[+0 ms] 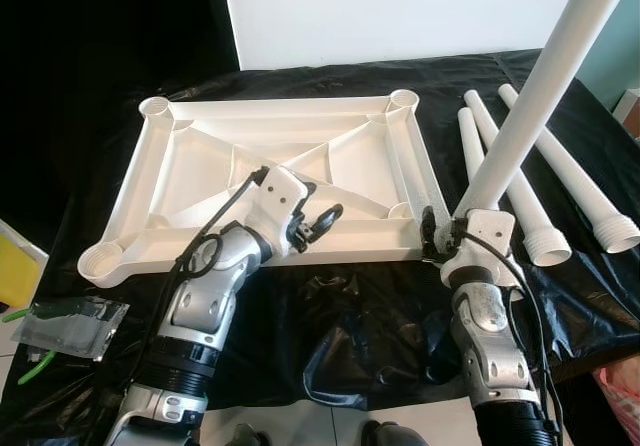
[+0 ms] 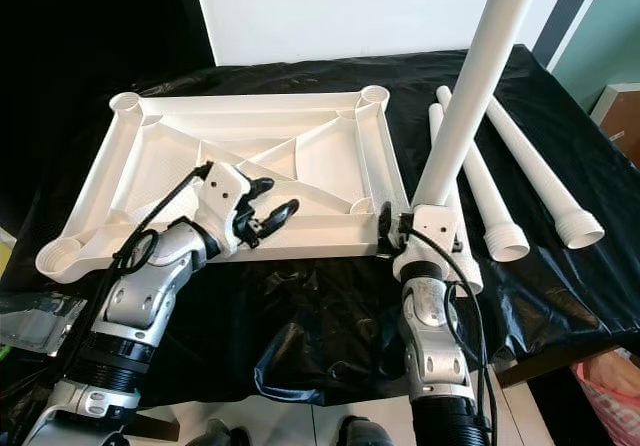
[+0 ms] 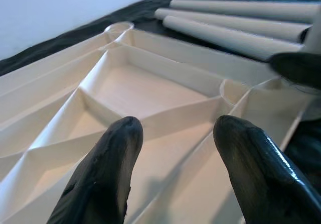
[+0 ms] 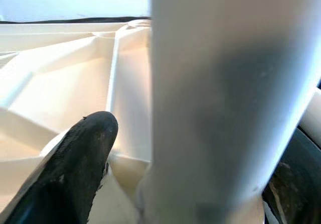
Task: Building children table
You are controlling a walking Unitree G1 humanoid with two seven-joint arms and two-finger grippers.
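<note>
With one white leg (image 1: pixel 540 81) upright, right hand (image 1: pixel 455 228) sits open around leg's lower end, at near right corner of upturned white tabletop (image 1: pixel 190 166). Leg base right at near-right corner socket (image 1: pixel 400 209), touching or just above; seating hard to tell. Leg tilts a little, top leaning away to the right. Left hand (image 1: pixel 318 218) fingers spread, holding nothing, hovering over near rail of tabletop, right of centre. Left wrist view: both fingertips (image 3: pixel 113 153) apart above ribbed underside, not touching anything visible.

Tabletop lies underside up on desk (image 1: pixel 350 316) covered with black plastic sheet. Four corner sockets visible, other three empty. Three spare legs (image 1: pixel 560 171) lying side by side on sheet, right of tabletop, threaded collars toward near edge. Clear plastic bag (image 1: pixel 70 326) with green bits off desk's near left corner.

Step in hand, judged: fitting first leg into near-right socket. Task early, three legs left. Next move likely needs: straighten leg to vertical, centre threaded end in socket, press down and twist to lock. Left hand well placed to press on rail and stop tabletop sliding. Risk: cross-threading if leg goes in tilted; slick sheet may let tabletop shift.
</note>
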